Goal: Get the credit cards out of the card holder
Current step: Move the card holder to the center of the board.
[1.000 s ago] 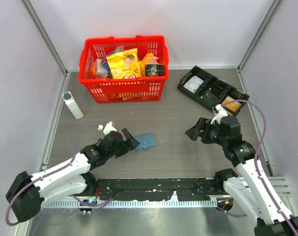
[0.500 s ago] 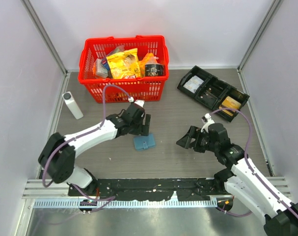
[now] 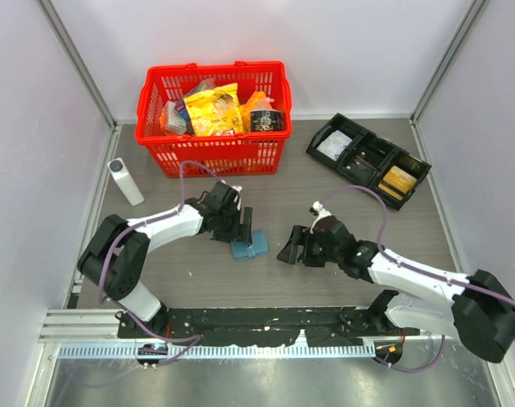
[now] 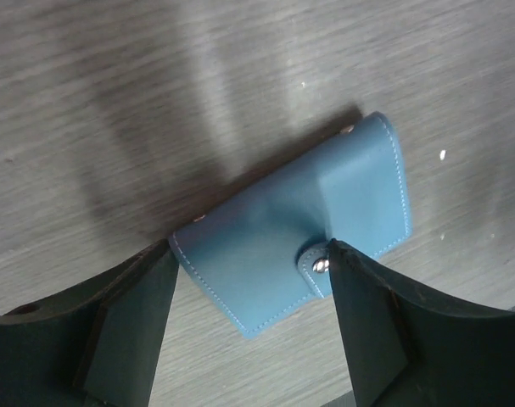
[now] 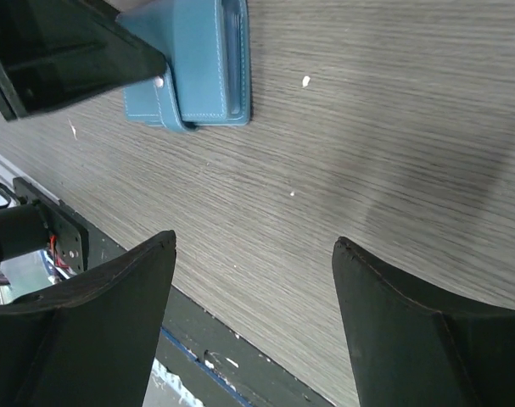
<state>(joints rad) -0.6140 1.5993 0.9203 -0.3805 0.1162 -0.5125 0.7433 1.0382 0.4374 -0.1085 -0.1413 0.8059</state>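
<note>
The card holder (image 3: pixel 252 246) is a small blue wallet lying snapped shut on the grey table, also seen in the left wrist view (image 4: pixel 274 254) and the right wrist view (image 5: pixel 198 59). The credit cards are hidden inside it. My left gripper (image 3: pixel 241 231) (image 4: pixel 250 250) reaches down over the holder, open, with a finger on either side of it. Its right fingertip (image 4: pixel 346 263) sits by the silver snap. My right gripper (image 3: pixel 289 248) (image 5: pixel 253 242) hovers low just right of the holder, open, with only bare table between its fingers.
A red basket (image 3: pixel 210 157) full of snack packs stands at the back. A black compartment tray (image 3: pixel 363 153) holding a tan item lies at the back right. A white cylinder (image 3: pixel 125 181) lies at the left. The dark rail (image 3: pixel 265 322) runs along the near edge.
My left gripper came in from the left and dropped over the card holder. My right gripper swept left and lower, close to the holder. Both pairs of jaws narrowed slightly.
</note>
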